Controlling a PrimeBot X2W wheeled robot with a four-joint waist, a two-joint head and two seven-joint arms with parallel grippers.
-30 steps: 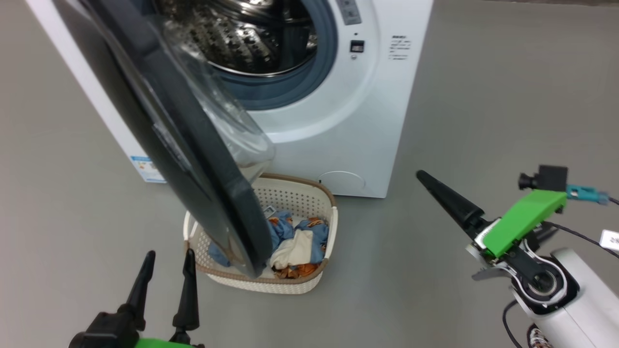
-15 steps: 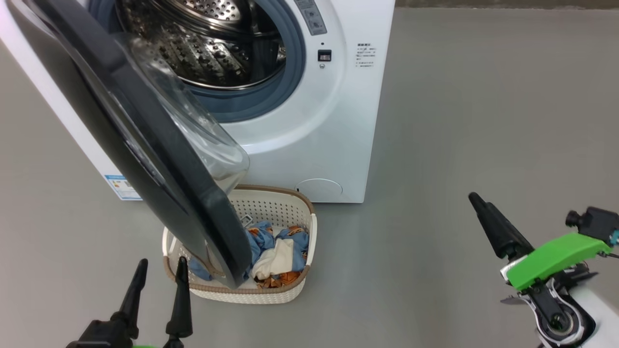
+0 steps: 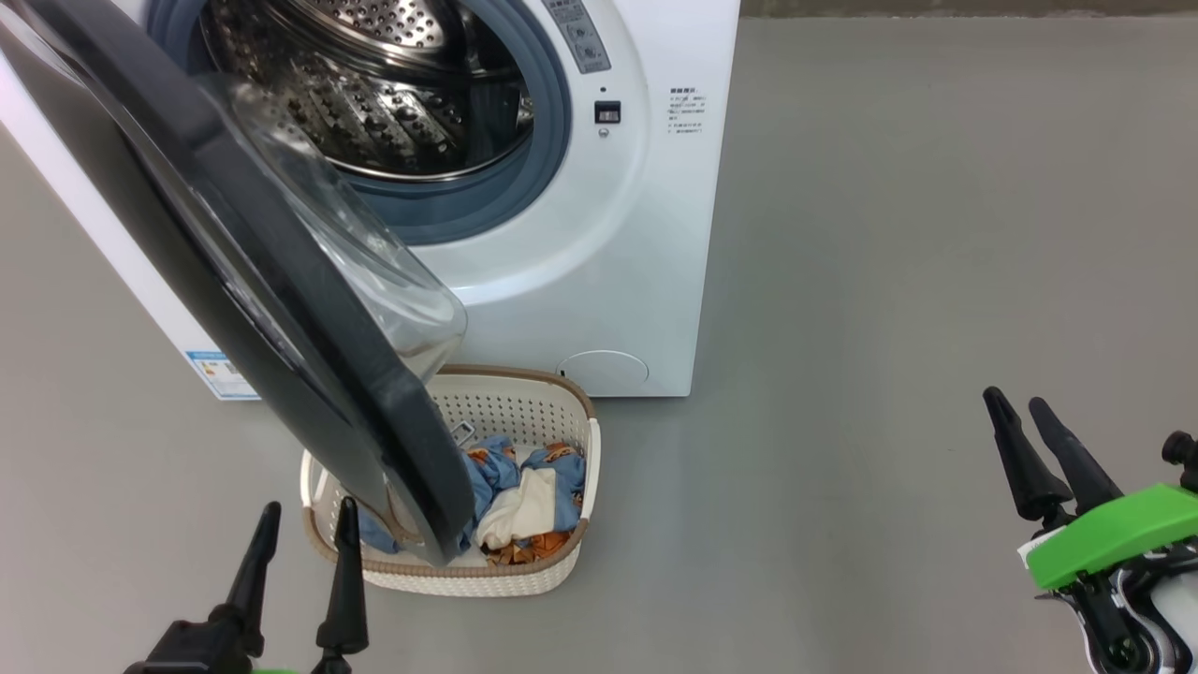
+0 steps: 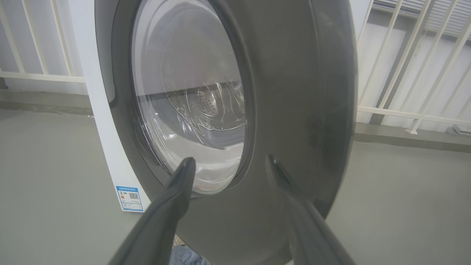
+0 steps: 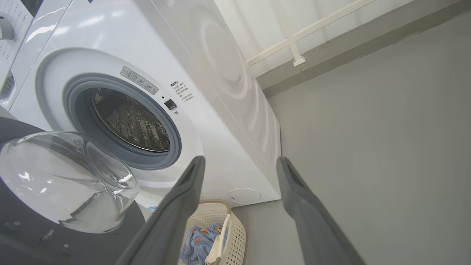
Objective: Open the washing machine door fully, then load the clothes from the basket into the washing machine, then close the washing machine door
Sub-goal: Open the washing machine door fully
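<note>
door [image 3: 346, 365]: part-open, seen edge-on, hanging over basket's left half. not fully open yet.
basket [image 3: 573, 404]: on floor [image 3: 889, 281], just in front of washer [image 3: 618, 243].
clothes [image 3: 524, 491]: in basket, partly hidden behind door.
left gripper [image 3: 310, 505]: fingers wide, empty, low by basket's left end, facing door's outer face.
right gripper [image 3: 1014, 399]: wide, empty, well apart to the right.
step, prob.: finish the door swing. work the black rim at the free edge, not the glass; follow hinge arc till basket is clear.
</note>
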